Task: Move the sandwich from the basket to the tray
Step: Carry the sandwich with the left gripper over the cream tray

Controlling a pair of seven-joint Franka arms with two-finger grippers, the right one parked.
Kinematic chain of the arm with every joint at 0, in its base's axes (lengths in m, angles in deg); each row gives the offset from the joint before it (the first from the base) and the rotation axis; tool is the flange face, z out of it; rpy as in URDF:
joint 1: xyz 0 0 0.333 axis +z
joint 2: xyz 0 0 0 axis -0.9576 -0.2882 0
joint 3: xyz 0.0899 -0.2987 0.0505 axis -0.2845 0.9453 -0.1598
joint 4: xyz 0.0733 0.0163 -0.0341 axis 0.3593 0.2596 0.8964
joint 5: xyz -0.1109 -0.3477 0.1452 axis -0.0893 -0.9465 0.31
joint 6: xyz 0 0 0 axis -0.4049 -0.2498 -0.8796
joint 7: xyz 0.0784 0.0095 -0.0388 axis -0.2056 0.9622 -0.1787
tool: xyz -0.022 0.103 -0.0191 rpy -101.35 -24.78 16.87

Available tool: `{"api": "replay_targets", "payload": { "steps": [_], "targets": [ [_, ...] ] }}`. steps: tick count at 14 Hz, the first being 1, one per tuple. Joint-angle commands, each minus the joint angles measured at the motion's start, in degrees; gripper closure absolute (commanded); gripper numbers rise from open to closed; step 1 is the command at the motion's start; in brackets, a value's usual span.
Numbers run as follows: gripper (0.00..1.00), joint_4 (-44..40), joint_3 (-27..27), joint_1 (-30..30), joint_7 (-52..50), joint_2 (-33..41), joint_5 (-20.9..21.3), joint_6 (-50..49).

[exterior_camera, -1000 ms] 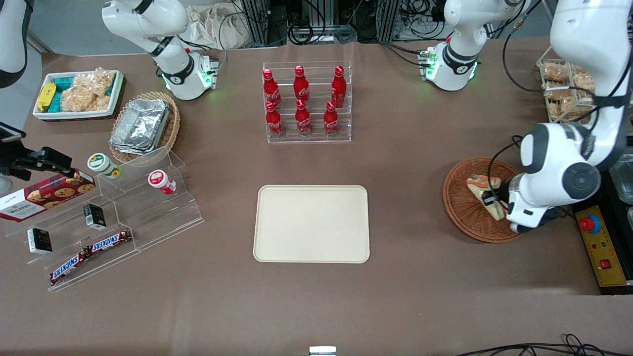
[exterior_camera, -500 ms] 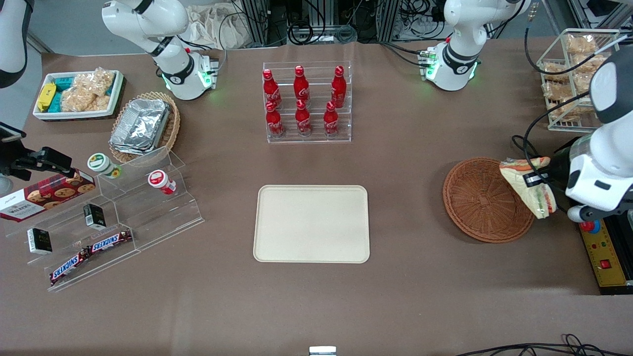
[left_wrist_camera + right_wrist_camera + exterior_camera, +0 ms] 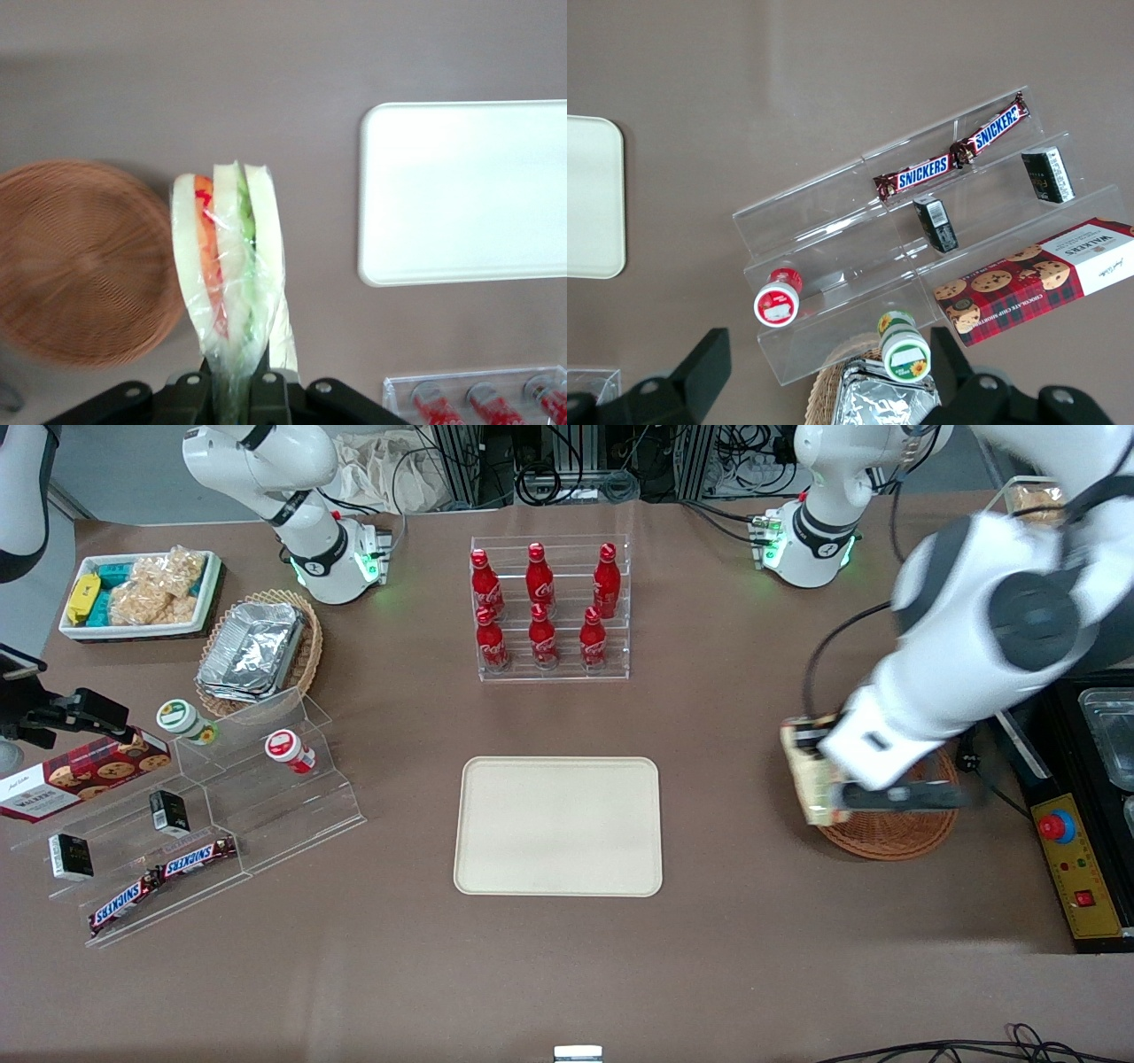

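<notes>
The gripper (image 3: 232,390) is clenched on the sandwich (image 3: 229,266), pinching the wrapped wedge at its lower end so the bread and filling layers stand edge-on and hang free in the air; in the front view the sandwich (image 3: 811,775) is carried above the rim of the basket (image 3: 895,834) on the side toward the tray (image 3: 558,825), clear of the wicker and touching nothing but the fingers. The basket (image 3: 84,261) itself holds nothing now. The tray (image 3: 465,190) lies bare on the table (image 3: 709,779), well apart from the basket, with open brown cloth between them, so the step in hand looks like the carry across. To do it well, I would keep the height steady while crossing the gap, since the grip seems to bite partly on loose clear wrap and a jerk could let the wedge slip or swing. The rack of red bottles (image 3: 540,607) stands farther from the front camera than the tray, so the path should run straight toward the tray's middle instead of drifting toward the rack. Over the tray, lower until the sandwich nearly meets the flat surface before letting go; dropped from height, a wedge held on edge would likely tip and could slide against the low rim. Aim for the centre, and lift straight up afterwards so the wrap does not cling and drag
</notes>
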Motion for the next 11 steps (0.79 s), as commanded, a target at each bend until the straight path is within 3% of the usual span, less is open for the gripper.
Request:
{"api": "replay_targets", "payload": {
  "steps": [1, 5, 9, 10, 11],
  "targets": [
    [1.0, -0.78, -0.1, -6.08, -3.32, -7.52, 2.92, 6.83],
    [1.0, -1.48, -1.24, -13.56, -9.21, -17.9, 8.99, 18.61],
    [1.0, -2.27, -6.77, -19.71, -10.28, -25.11, 9.53, 28.45],
    [0.86, -2.71, -8.78, -21.55, -10.37, -26.17, 9.18, 29.35],
    [0.42, -3.06, -10.28, -23.05, -12.11, -26.27, 8.92, 29.36]
  ]
}}
